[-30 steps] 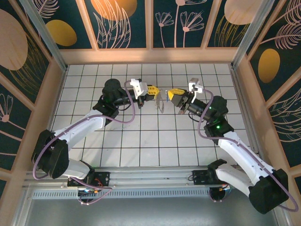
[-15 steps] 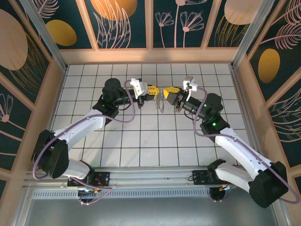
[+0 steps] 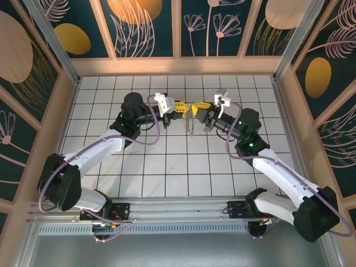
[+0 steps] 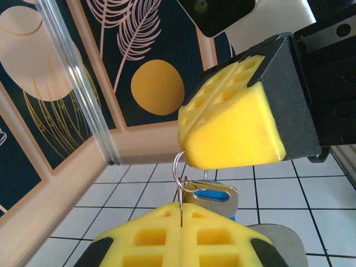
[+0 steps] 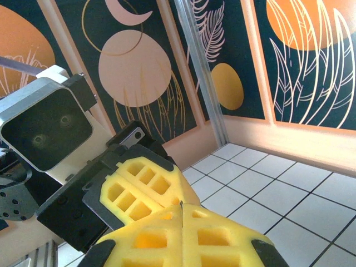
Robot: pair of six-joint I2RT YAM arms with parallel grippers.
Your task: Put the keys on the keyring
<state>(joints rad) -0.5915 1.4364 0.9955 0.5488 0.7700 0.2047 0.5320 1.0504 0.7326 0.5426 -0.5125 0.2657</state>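
The left gripper and the right gripper meet tip to tip above the far middle of the white tiled counter, both raised from it. Their yellow foam fingers are almost touching each other.

The left gripper has its fingers pressed together on the pale grey, silvery metal keyring. In the top view the keyring hangs down from the place where the two grippers meet, free of the counter. In the left wrist view a thin wire part of it rises out of the seam between the left fingers and bends in a small loop just under the right gripper's tip.

The small silver key with the bright blue head is beside this loop. It sits directly under the right gripper's yellow fingers and behind the left fingers, which hide its lower part. Whether the key is already on the loop cannot be told.

The right gripper is closed too, with only a thin line between its fingers in the right wrist view. Whether it pinches the key cannot be seen.
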